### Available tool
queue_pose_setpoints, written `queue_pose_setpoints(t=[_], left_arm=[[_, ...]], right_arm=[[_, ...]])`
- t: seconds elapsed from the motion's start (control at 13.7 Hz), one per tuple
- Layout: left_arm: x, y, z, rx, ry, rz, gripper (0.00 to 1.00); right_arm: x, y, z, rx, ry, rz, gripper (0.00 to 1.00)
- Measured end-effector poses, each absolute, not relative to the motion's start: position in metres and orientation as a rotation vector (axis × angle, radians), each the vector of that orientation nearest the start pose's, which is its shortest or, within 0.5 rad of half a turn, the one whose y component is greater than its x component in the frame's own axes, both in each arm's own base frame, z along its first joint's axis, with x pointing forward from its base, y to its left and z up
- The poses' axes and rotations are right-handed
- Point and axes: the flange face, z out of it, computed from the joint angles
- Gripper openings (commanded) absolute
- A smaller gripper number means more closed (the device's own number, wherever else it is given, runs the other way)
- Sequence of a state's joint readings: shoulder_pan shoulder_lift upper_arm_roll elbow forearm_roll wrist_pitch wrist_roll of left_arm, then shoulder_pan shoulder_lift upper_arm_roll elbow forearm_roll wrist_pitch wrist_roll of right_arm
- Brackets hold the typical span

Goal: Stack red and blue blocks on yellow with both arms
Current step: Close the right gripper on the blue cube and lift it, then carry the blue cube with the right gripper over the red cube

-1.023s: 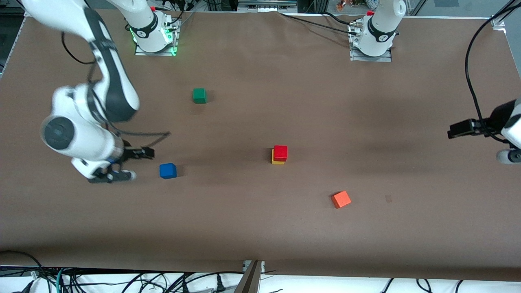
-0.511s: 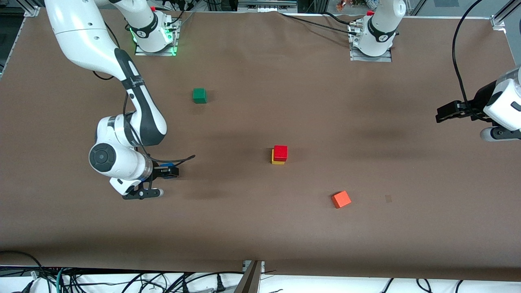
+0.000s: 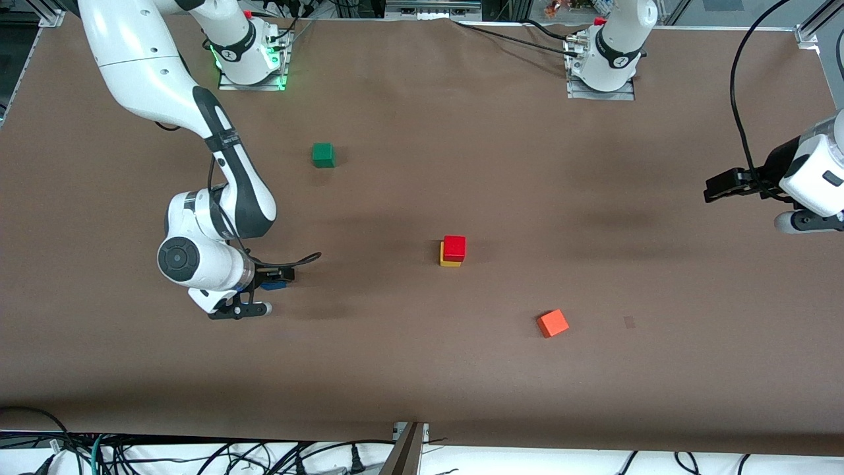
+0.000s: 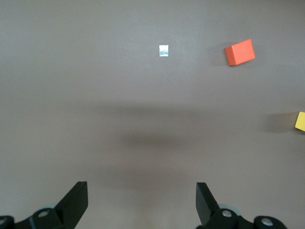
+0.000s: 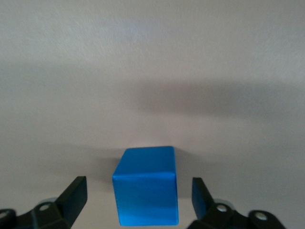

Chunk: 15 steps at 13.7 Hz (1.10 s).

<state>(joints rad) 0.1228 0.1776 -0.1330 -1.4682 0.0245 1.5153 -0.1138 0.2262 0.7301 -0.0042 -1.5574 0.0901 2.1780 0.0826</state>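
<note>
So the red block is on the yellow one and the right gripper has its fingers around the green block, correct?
Not green. The right wrist view shows the right gripper with open fingers either side of the blue block. The green block sits untouched nearer the bases. The red block is on the yellow block.

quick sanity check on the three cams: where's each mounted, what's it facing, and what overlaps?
Front view: high across the table, facing both bases; shows both arms, the right gripper down at the blue block, the left gripper waiting over the left arm's end.
Left wrist view: looks down past its own open fingers at bare table, the orange-red cube and the yellow cube at the frame edge.
Right wrist view: looks down between its fingers, which flank the blue block without touching.
Shared: front and left wrist both show the orange-red cube; front and right wrist both show the blue block.
</note>
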Motion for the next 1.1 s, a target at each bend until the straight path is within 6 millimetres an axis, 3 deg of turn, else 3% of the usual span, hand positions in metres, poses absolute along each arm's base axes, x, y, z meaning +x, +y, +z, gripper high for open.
queue_pose_setpoints(t=[0.22, 0.37, 0.51, 0.66, 0.8, 0.95, 1.1], left_arm=[[0.6, 0.008, 0.569, -3.123, -0.176, 0.181, 1.0], [0.601, 0.008, 0.573, -3.125, -0.175, 0.166, 1.0], [0.602, 0.009, 0.571, -3.125, -0.176, 0.171, 1.0], [0.603, 0.01, 0.569, -3.124, -0.179, 0.175, 1.0], [0.603, 0.01, 0.568, -3.125, -0.179, 0.177, 1.0], [0.603, 0.01, 0.567, -3.124, -0.179, 0.178, 1.0], [0.604, 0.01, 0.567, -3.124, -0.18, 0.18, 1.0]], right_arm=[[0.669, 0.155, 0.2, -3.084, -0.129, 0.21, 0.35], [0.668, 0.154, 0.2, -3.084, -0.128, 0.214, 0.19], [0.668, 0.155, 0.202, -3.083, -0.129, 0.217, 0.17], [0.673, 0.162, 0.218, -3.057, -0.106, 0.23, 0.17], [0.679, 0.187, 0.256, -3.026, -0.043, 0.275, 0.17], [0.677, 0.233, 0.297, -3.024, 0.013, 0.277, 0.18], [0.665, 0.287, 0.325, -3.027, 0.072, 0.256, 0.18]])
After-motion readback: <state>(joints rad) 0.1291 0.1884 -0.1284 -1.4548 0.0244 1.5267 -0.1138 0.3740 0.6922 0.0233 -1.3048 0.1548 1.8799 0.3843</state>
